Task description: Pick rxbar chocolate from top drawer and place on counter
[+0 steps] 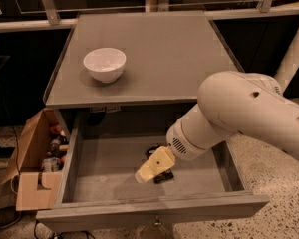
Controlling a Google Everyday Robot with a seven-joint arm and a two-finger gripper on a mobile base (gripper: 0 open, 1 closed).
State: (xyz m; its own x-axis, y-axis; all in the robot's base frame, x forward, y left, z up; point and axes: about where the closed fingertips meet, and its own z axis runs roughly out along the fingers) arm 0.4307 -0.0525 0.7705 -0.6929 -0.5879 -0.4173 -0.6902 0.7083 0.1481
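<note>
The top drawer point(109, 195) stands pulled open below the counter point(154, 54). The rxbar chocolate point(163, 177), a small black bar, lies on the drawer floor near the middle; only its ends show beside my gripper. My gripper point(150, 169), with cream-coloured fingers, reaches down into the drawer right over the bar and covers most of it. The white arm comes in from the right.
A white bowl point(104, 64) sits on the counter's left part. A brown cardboard box point(32, 168) with bottles stands on the floor left of the drawer. A speckled floor lies to the right.
</note>
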